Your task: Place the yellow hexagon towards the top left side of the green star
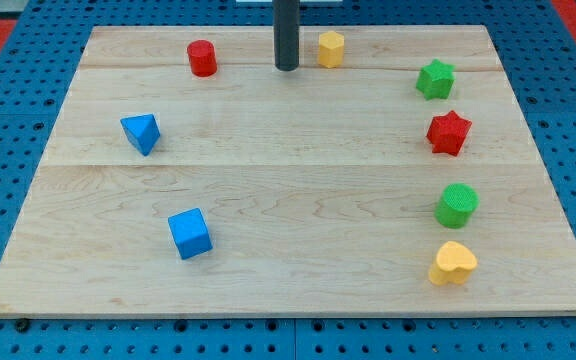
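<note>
The yellow hexagon (331, 48) sits near the view's top edge of the wooden board, a little right of centre. The green star (435, 78) lies to its right and slightly lower, near the board's right side. My tip (286, 67) rests on the board just left of the yellow hexagon, a small gap apart from it. The rod rises straight up out of the view's top.
A red cylinder (202, 58) stands left of my tip. A red star (448, 132), a green cylinder (457, 205) and a yellow heart (453, 263) line the right side. A blue triangle (141, 132) and a blue cube (189, 233) lie at the left.
</note>
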Tool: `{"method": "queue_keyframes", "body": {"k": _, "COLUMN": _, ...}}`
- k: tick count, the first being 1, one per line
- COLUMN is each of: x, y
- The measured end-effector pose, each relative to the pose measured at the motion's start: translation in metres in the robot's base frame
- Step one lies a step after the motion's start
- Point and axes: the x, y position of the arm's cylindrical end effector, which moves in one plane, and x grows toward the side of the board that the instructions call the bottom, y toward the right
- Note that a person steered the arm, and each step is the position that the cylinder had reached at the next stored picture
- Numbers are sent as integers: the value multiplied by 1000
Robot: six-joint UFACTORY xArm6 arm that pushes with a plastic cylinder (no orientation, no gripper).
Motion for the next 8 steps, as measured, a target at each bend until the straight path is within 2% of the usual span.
{"method": "queue_keyframes", "body": {"k": 1, "x": -24, "y": 29}}
{"method": "queue_keyframes", "body": {"k": 4, "x": -25, "y": 107}}
{"method": "queue_keyframes", "body": {"k": 5, "x": -20, "y": 110}}
{"method": "queue_keyframes", "body": {"k": 6, "x": 19, "y": 110}}
{"method": "queue_keyframes", "body": {"k": 8, "x": 138, "y": 111}}
